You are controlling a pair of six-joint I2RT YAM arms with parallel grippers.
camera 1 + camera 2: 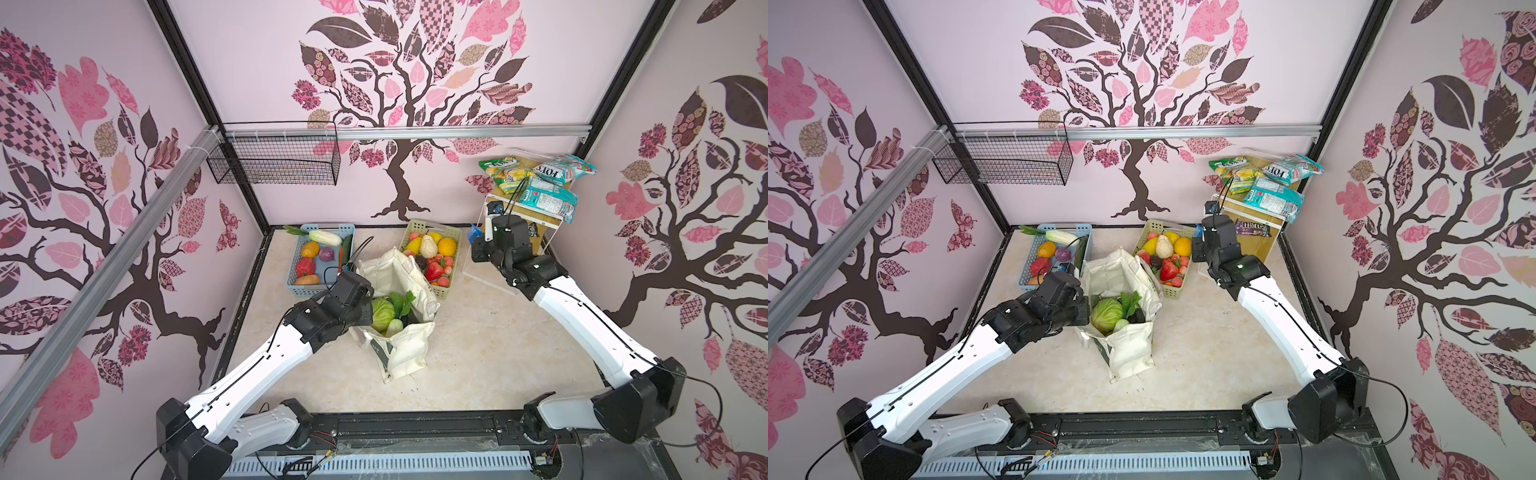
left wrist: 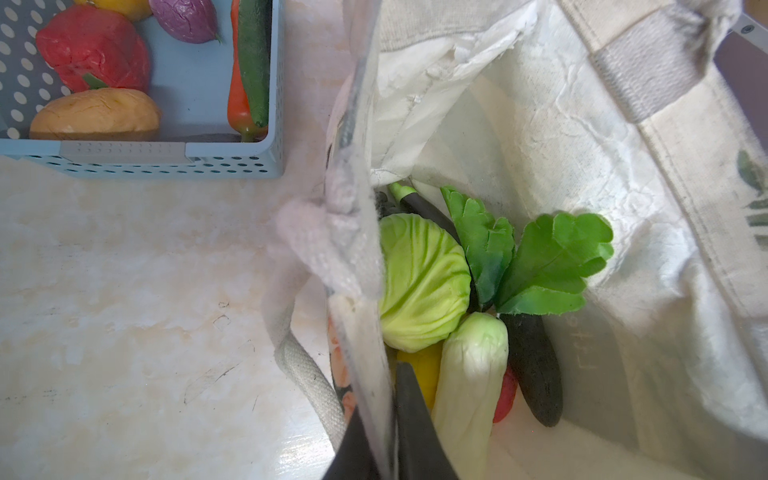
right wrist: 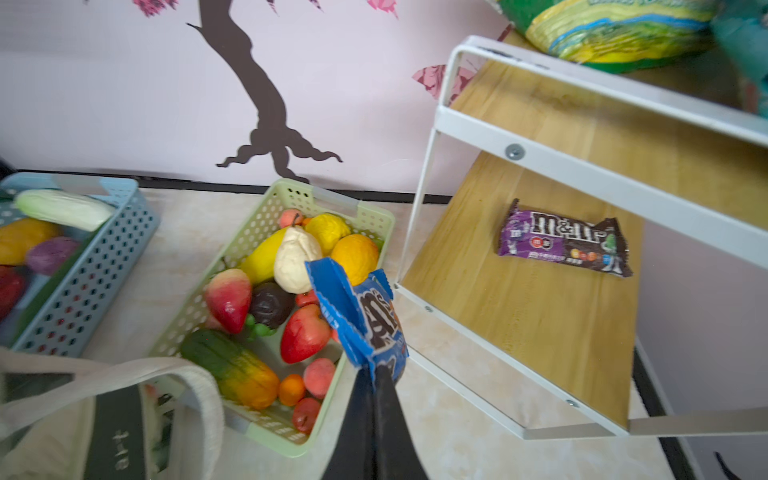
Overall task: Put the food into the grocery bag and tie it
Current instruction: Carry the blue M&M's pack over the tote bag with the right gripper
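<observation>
At the middle of the counter (image 1: 490, 357), the grocery bag (image 1: 405, 353) stands open, cabbage (image 2: 419, 282) and radish (image 2: 469, 374) inside; the left jaws are pinched shut on its left rim, evidently to keep the mouth spread. At far right, beside the shelf rack (image 3: 540, 324), the right jaws are shut tight on the blue M&M's packet (image 3: 365, 320), held aloft, well apart from the bag, apparently for carrying across.

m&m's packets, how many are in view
2. The blue M&M's packet is pinched in the right gripper, beside the rack; the purple M&M's packet lies on the rack's lower wooden shelf. More may be hidden in the canvas tote.
</observation>
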